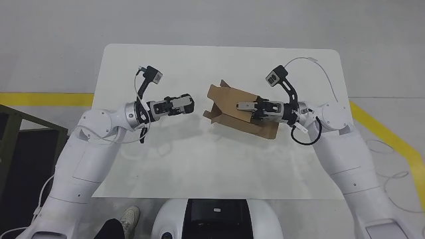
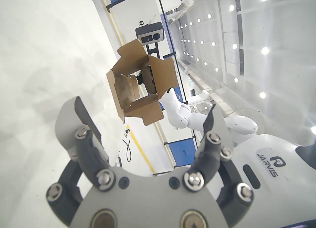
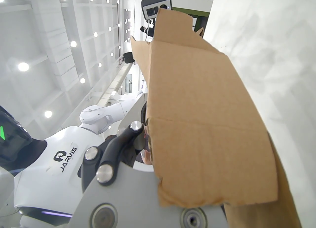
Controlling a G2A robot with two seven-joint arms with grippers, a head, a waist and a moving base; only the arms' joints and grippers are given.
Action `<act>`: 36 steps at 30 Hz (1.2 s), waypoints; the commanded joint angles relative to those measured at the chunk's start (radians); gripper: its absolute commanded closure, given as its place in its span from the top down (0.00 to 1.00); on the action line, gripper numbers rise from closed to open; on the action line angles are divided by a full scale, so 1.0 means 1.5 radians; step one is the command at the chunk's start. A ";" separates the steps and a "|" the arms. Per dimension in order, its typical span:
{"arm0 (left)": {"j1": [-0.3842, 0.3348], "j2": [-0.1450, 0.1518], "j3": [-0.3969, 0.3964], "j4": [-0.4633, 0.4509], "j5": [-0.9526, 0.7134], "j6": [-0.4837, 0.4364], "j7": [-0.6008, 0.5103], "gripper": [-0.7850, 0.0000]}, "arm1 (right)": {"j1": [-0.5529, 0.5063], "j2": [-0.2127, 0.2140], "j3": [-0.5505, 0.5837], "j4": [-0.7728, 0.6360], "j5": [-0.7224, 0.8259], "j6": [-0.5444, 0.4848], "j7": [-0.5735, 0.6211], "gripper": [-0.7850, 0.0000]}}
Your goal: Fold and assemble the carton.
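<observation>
Carton of thin brown cardboard (image 1: 227, 101) — likely light, easily creased — sits pinched in the right gripper (image 1: 246, 106); the left gripper (image 1: 190, 102), splayed empty opposite, should take a loose flap (image 2: 153, 114).

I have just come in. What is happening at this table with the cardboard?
A two-armed robot is working on a brown carton over the middle of the white table. The right gripper grips the carton at one end. The left gripper is open and apart from the carton, facing its other end. The flaps at that end stand open, so the carton is not yet assembled.
</observation>
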 commanded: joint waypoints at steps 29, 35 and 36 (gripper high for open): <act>0.009 -0.003 -0.029 0.011 0.413 -0.421 0.301 1.00 | 0.000 0.000 0.000 0.000 0.000 0.000 0.000 0.00; 0.027 0.008 -0.034 -0.020 0.544 -0.421 0.341 1.00 | 0.000 0.000 0.000 0.000 0.000 0.000 0.000 0.00; 0.028 0.009 -0.029 -0.018 0.558 -0.421 0.347 1.00 | 0.000 0.000 0.000 0.000 0.000 0.000 0.000 0.00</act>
